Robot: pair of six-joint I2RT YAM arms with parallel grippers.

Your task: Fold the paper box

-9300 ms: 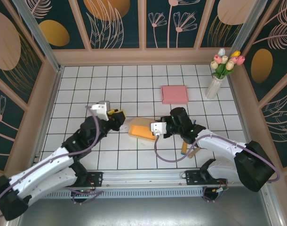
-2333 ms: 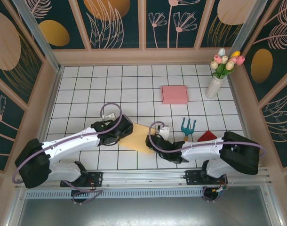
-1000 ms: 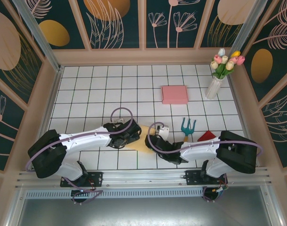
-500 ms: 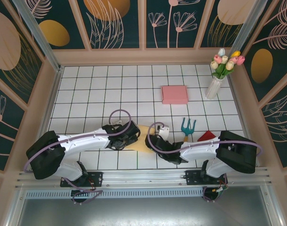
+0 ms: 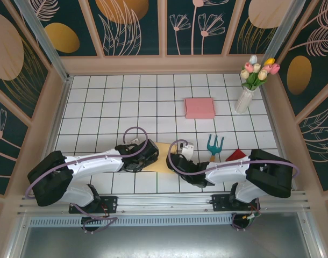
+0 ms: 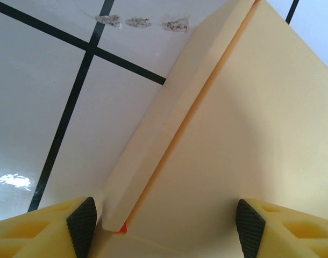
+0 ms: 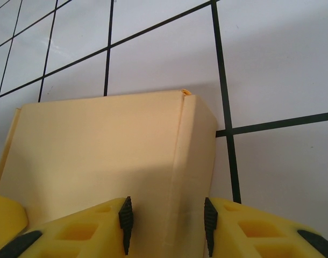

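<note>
The paper box [image 5: 163,154] is a cream-yellow card shape lying on the tiled floor between both grippers. My left gripper [image 5: 151,156] reaches it from the left. In the left wrist view its jaws [image 6: 164,228] stand wide, a folded side flap [image 6: 169,129] and the broad panel [image 6: 244,140] lying between the pads. The panel runs on past the right pad. My right gripper [image 5: 175,160] comes from the right. In the right wrist view this gripper [image 7: 166,226] is part open over the box's upturned side wall [image 7: 193,145], a pad on either side of it.
A pink flat pad [image 5: 199,107] lies further back. A teal hand rake [image 5: 213,144] and a red triangular piece [image 5: 237,155] sit just behind the right arm. A vase of tulips [image 5: 244,97] stands at the back right. Wooden walls enclose the floor.
The left gripper has narrowed a little and drawn slightly back to the left, so a bit more of the box shows between the grippers. The right arm has held still.
</note>
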